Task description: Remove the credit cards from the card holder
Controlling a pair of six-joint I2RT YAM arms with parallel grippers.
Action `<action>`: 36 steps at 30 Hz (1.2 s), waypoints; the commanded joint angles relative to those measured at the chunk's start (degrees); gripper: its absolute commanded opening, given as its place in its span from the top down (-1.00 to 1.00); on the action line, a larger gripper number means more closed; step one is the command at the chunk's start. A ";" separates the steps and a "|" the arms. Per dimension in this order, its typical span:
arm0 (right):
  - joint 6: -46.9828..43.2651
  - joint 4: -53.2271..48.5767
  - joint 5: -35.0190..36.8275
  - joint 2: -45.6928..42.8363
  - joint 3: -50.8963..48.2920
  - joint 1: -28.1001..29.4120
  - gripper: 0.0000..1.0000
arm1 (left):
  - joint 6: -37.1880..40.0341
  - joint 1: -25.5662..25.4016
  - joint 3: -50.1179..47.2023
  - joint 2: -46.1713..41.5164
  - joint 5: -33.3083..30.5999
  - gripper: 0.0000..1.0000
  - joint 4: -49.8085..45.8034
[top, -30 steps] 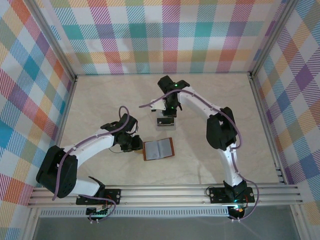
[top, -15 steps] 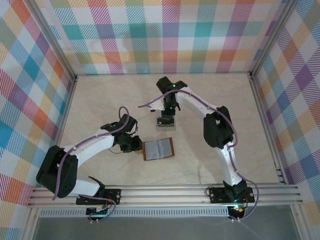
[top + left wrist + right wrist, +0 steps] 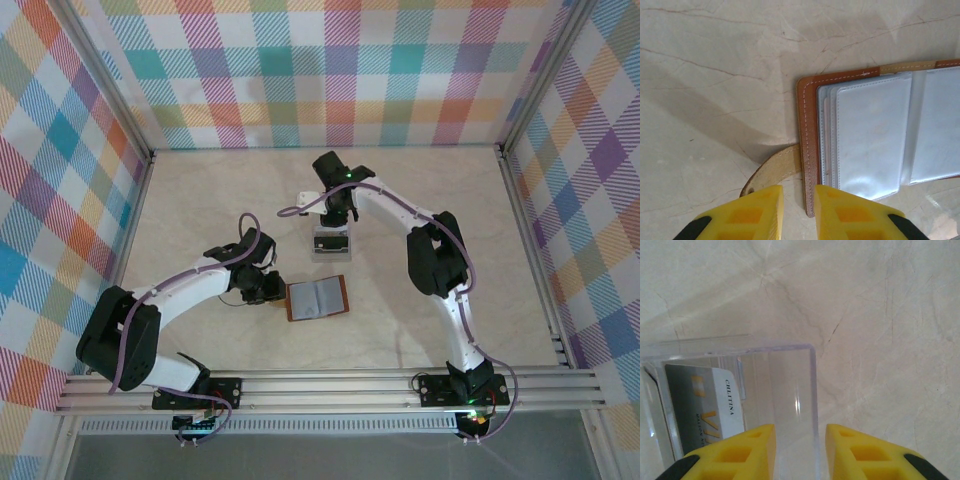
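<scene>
My left tool [image 3: 799,196] sits low at the left edge of the card holder [image 3: 865,145], fingers narrow. The edge and the snap tab [image 3: 774,169] run into the gap, and I can't tell if I'm pinching them. The holder lies open on the bench [image 3: 715,75], pale sleeves up. My right tool [image 3: 800,434], also narrow, straddles one wall of the clear tray [image 3: 813,385] without clamping it. One credit card [image 3: 705,405] lies inside the tray.
</scene>
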 commanded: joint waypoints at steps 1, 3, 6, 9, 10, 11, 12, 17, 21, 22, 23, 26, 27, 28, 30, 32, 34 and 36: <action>0.97 1.16 -1.22 -2.17 -1.44 -0.24 0.34 | 0.77 0.78 0.03 0.02 0.66 0.53 -0.17; 1.16 1.12 -2.08 -2.67 -2.19 -0.23 0.34 | 0.58 0.74 0.17 -0.06 0.77 0.53 -0.17; 2.13 1.72 -2.15 -4.06 -3.01 -0.23 0.34 | 0.41 0.78 0.25 0.04 1.43 0.53 0.03; 4.72 3.54 -2.58 -7.26 -4.37 -0.15 0.34 | 0.31 0.41 0.53 0.17 2.39 0.53 0.00; 5.87 4.26 -2.79 -8.45 -4.85 -0.15 0.34 | 0.26 0.22 0.57 0.20 2.48 0.53 -0.13; 7.59 5.13 -3.10 -9.92 -5.53 -0.16 0.34 | 0.03 -0.11 0.54 -0.02 2.40 0.54 -0.09; 9.57 5.72 -3.49 -11.38 -6.20 -0.08 0.34 | -0.24 -0.36 0.37 -0.16 2.45 0.55 -0.01; 22.67 9.42 -5.26 -18.18 -11.65 0.20 0.25 | -0.97 -1.17 -0.10 0.62 2.32 0.60 1.37; 36.06 9.95 -7.19 -23.34 -16.58 0.92 0.21 | -1.33 -1.20 -0.04 1.94 1.73 0.64 1.66; 38.88 10.01 -8.10 -24.55 -17.82 1.06 0.21 | -1.39 -1.20 -0.08 2.23 1.88 0.65 1.89; 42.07 10.47 -9.16 -25.90 -19.57 1.33 0.21 | -1.30 -1.27 -0.02 2.71 1.91 0.66 1.89; 51.35 12.57 -11.74 -29.89 -24.99 1.94 0.22 | -0.97 -1.28 -0.02 4.20 1.21 0.71 1.67; 56.27 13.62 -12.55 -31.14 -27.09 2.11 0.21 | -0.78 -1.28 -0.08 4.65 1.33 0.72 1.80; 59.31 13.91 -13.60 -32.10 -28.60 2.21 0.22 | -0.60 -1.28 -0.08 5.04 1.36 0.73 1.79; 65.77 14.58 -15.66 -33.68 -31.66 2.37 0.24 | -0.28 -1.28 -0.08 5.81 1.34 0.75 1.63; 71.85 15.98 -17.83 -34.92 -35.03 2.65 0.30 | 0.06 -1.28 -0.34 6.45 1.09 0.76 1.66; 77.53 17.34 -20.72 -35.81 -38.30 3.23 0.35 | 0.48 -1.28 -0.51 7.17 0.73 0.77 1.36; 82.97 16.90 -22.30 -35.96 -39.99 3.74 0.38 | 0.88 -1.28 -0.70 7.45 0.06 0.78 1.27</action>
